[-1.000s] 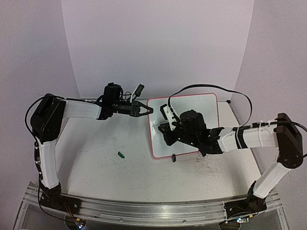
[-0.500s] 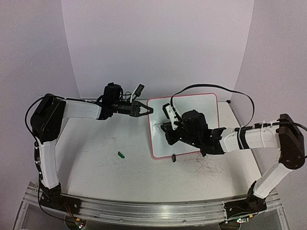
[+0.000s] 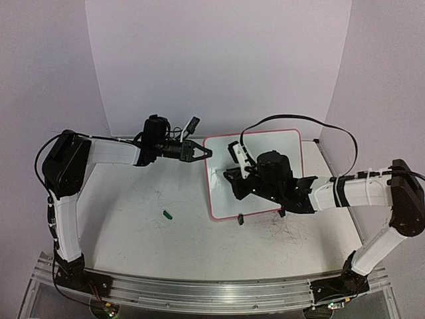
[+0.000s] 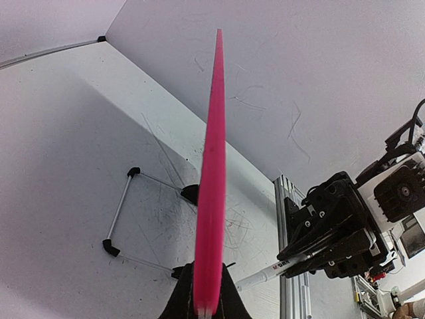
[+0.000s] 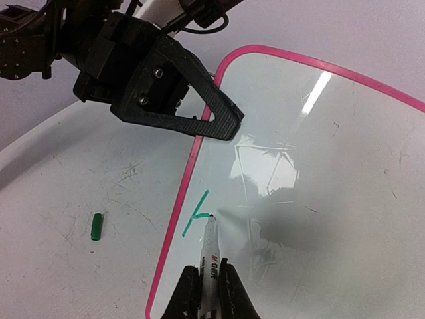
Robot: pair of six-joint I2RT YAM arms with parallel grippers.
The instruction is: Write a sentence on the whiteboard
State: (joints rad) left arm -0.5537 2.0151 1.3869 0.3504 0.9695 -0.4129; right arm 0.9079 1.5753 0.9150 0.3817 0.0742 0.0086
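The whiteboard (image 3: pixel 272 147), glossy white with a pink rim, lies tilted on the table at centre right. My left gripper (image 3: pixel 207 152) is shut on its left rim, which shows edge-on in the left wrist view (image 4: pixel 212 166) between the fingertips (image 4: pixel 229 299). My right gripper (image 5: pixel 207 292) is shut on a white marker (image 5: pixel 211 256). The marker's tip touches the board near its left edge. The sentence (image 5: pixel 195 214) is only a slanted green stroke with a short crossbar. In the top view the right gripper (image 3: pixel 234 178) hovers over the board's left half.
A green marker cap (image 3: pixel 168 214) lies on the white tabletop left of the board, also in the right wrist view (image 5: pixel 97 226). Grey scribbles (image 3: pixel 285 232) mark the table below the board. A black clip foot (image 3: pixel 240 216) sits at the board's near edge. A cable (image 3: pixel 292 121) arcs above it.
My right gripper with the marker has shifted slightly up and to the right over the board. The left arm and the board have not moved.
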